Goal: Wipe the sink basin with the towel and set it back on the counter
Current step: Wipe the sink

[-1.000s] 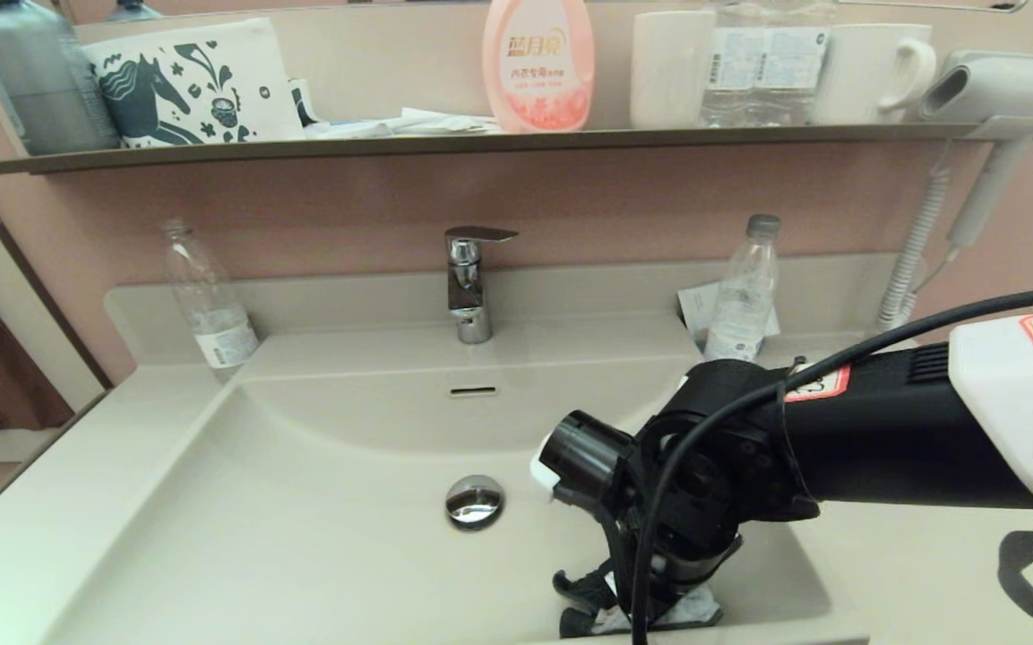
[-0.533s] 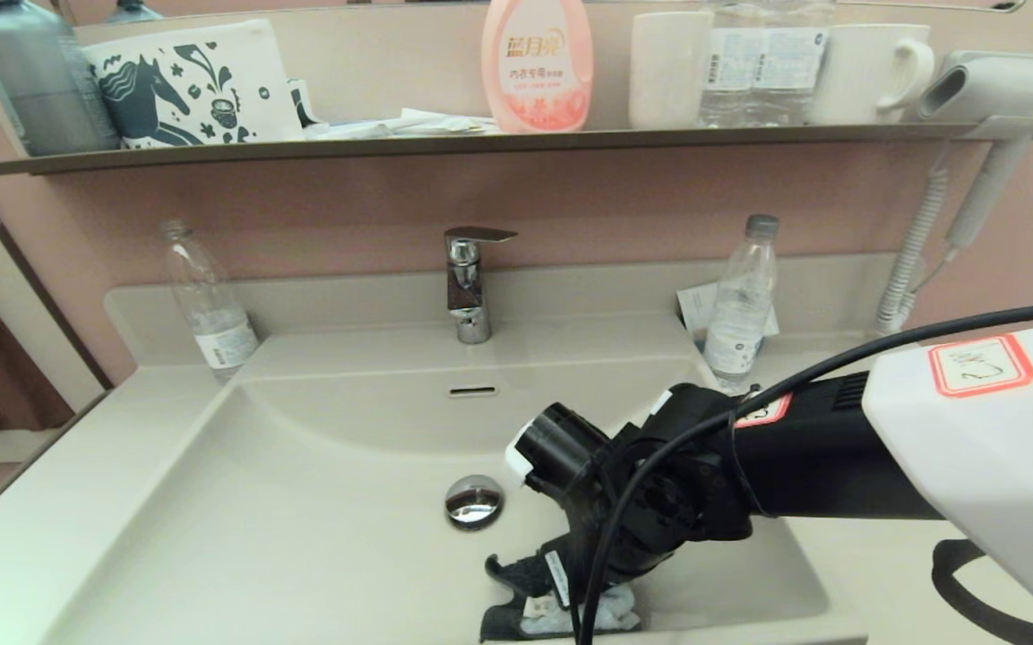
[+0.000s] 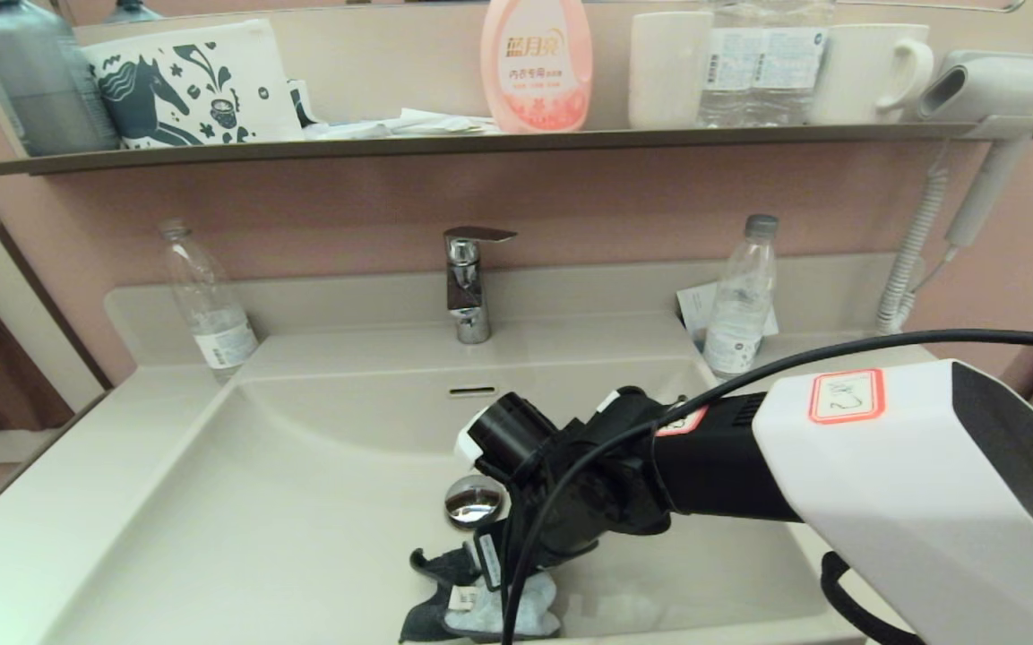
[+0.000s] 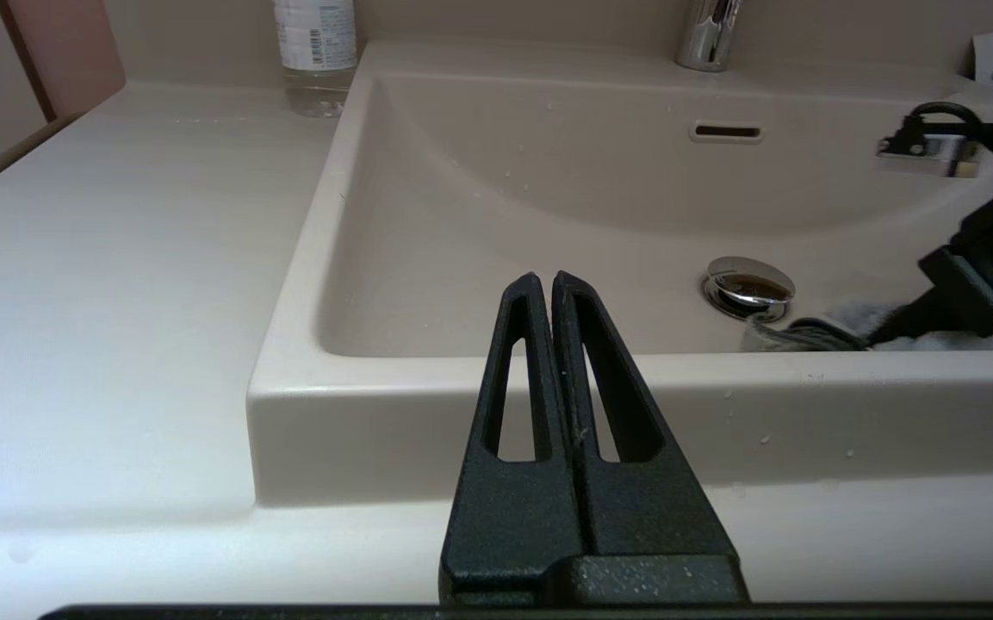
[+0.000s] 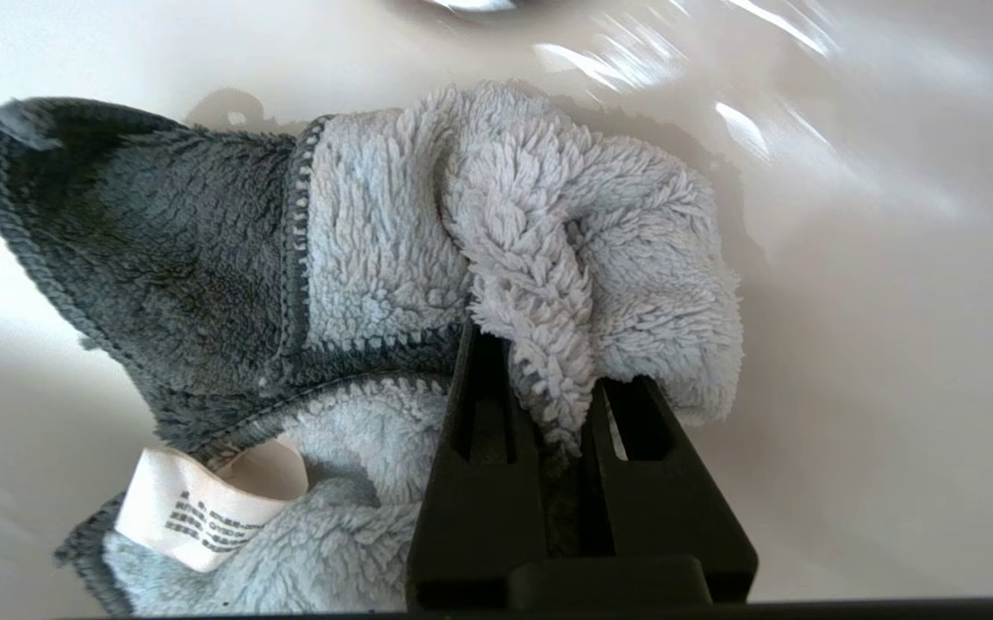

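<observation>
One towel (image 3: 489,611) lies bunched on the sink basin (image 3: 283,502) floor near its front wall, pinched by the right gripper (image 5: 558,379) fingers; left gripper (image 4: 545,288) fingers closed, empty, apparently over the bench (image 4: 117,258).

My right arm (image 3: 839,466) reaches forward and to the left, bent down at the wrist, so my right gripper (image 5: 558,379) points down and is low. Its two black fingers (image 5: 479,405) are closed together and they pinch a fold of soft cloth between them. My left gripper (image 4: 552,288) is parked low at the front, it points forward and its fingers are pressed together with nothing between them.
</observation>
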Robot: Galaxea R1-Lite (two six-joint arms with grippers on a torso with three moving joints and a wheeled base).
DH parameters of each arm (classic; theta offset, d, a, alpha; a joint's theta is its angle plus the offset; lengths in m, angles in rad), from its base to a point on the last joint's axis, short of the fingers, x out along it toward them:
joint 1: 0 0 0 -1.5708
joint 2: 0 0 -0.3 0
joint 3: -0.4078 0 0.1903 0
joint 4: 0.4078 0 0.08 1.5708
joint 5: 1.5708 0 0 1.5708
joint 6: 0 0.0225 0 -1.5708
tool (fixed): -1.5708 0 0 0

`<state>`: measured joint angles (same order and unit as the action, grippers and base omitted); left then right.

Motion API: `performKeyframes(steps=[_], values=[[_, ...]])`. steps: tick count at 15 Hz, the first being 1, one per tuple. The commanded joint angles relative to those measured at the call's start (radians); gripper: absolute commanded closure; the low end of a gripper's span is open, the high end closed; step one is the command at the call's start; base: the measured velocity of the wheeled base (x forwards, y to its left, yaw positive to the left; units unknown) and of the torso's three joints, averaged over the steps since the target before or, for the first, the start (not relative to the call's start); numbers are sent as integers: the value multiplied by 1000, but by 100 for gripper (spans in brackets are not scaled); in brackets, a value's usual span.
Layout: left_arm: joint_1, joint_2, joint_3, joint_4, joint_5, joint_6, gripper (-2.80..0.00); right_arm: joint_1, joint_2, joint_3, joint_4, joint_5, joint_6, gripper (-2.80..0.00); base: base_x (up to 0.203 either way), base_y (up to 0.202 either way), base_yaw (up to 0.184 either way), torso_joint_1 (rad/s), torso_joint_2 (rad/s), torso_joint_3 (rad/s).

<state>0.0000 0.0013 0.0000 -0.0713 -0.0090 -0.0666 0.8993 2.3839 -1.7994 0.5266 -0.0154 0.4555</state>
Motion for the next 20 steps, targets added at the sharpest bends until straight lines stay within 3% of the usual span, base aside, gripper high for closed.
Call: performKeyframes(steps=[1, 5, 14, 17, 20], values=[[0, 0, 0, -1, 0, -1, 0, 3, 81, -87, 3, 12, 2, 0, 0, 0, 0, 0, 0, 0], [0, 0, 0, -1, 0, -1, 0, 9, 122, -172, -100, 79, 1, 0, 0, 0, 0, 0, 0, 0], [0, 0, 0, -1, 0, -1, 0, 15, -136, -103, -160, 67, -4, 0, 0, 0, 0, 0, 0, 0], [0, 0, 0, -1, 0, -1, 0, 21, -108, -111, -219, 7, -88, 0, 0, 0, 0, 0, 0, 0], [0, 0, 0, -1, 0, -1, 0, 21, -3, -135, -465, -38, -195, 0, 0, 0, 0, 0, 0, 0]])
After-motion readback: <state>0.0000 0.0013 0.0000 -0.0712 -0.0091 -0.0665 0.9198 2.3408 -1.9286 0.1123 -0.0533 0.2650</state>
